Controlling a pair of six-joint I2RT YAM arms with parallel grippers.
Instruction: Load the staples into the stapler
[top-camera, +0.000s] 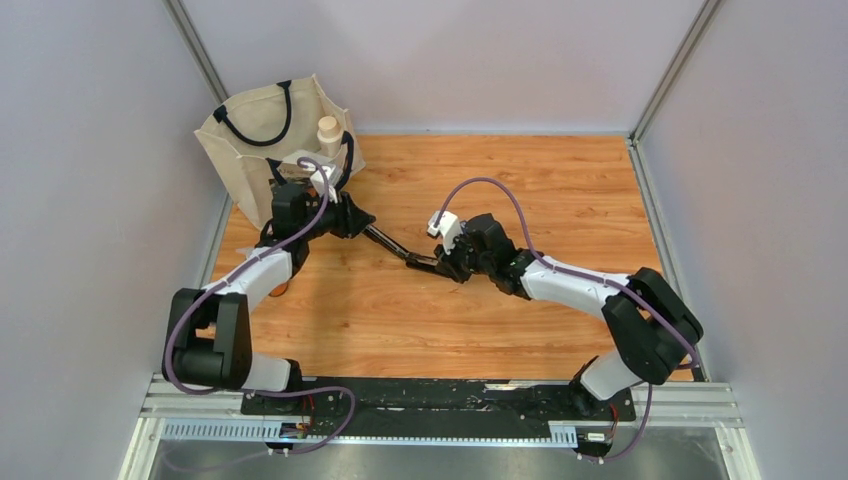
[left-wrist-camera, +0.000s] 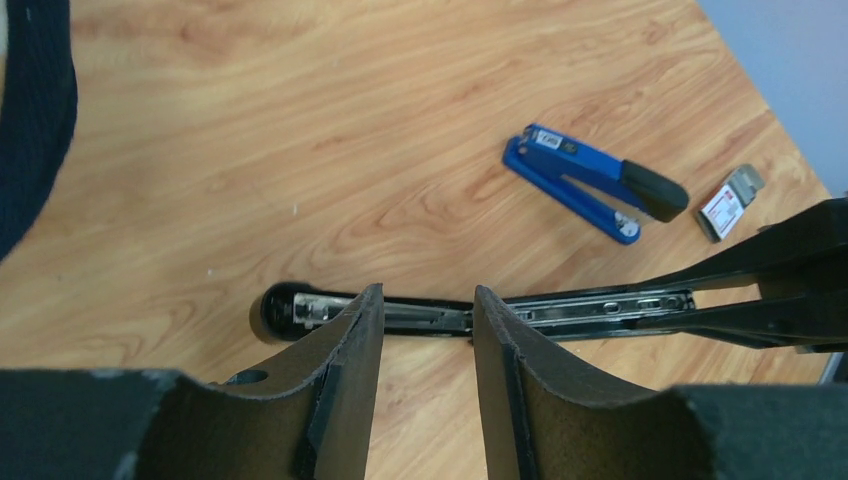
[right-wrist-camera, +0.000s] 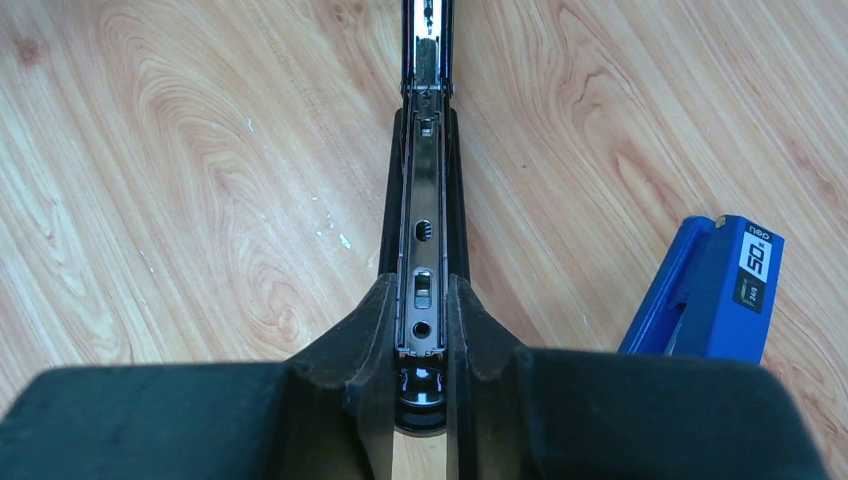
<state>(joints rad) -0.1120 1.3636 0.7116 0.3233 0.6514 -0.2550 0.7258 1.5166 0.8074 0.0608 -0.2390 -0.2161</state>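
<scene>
A black stapler (left-wrist-camera: 560, 308) is held swung open above the wooden table, its metal magazine facing up. My right gripper (right-wrist-camera: 422, 290) is shut on one end of the black stapler (right-wrist-camera: 424, 200); in the top view that grip (top-camera: 447, 264) sits mid-table. My left gripper (left-wrist-camera: 425, 300) is open, its fingertips just at the stapler's other half near the round hinge end, nothing between them. In the top view the left gripper (top-camera: 358, 222) hangs over the stapler's (top-camera: 400, 248) far-left end. The staples (left-wrist-camera: 730, 205), a small white box with red print and a grey strip, lie beyond it.
A blue stapler (left-wrist-camera: 590, 182) lies closed near the staples, and it also shows beside my right fingers (right-wrist-camera: 712, 290). A cream tote bag (top-camera: 262, 150) with black straps and a bottle (top-camera: 328, 131) stands at the back left, close behind my left arm. Grey walls enclose the table.
</scene>
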